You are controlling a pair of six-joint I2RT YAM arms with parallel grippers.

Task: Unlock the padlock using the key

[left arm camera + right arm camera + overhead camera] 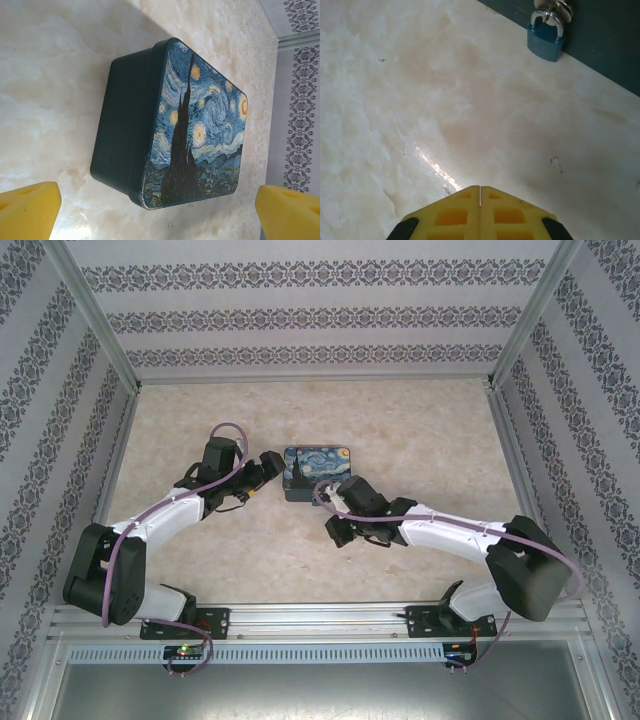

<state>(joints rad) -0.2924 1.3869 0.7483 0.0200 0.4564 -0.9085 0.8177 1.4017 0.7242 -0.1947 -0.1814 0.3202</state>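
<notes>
Your left arm [165,512] reaches forward over the desk [420,430], and the left fingers [27,210] are spread wide apart, facing the tin [318,472]. The tin's lid is painted with a swirling blue-and-yellow night sky. Your right arm [450,535] bends inward, and the right fingers [455,217] are pressed together on nothing, low over the marbled desk. Ahead of them the padlock [546,39] rests at the foot of the tin's dark side wall. It has a blue body and a thin silvery shackle pointing up the wall. A silvery metal piece [552,7] sits at the shackle, but you cannot tell whether it is the key.
</notes>
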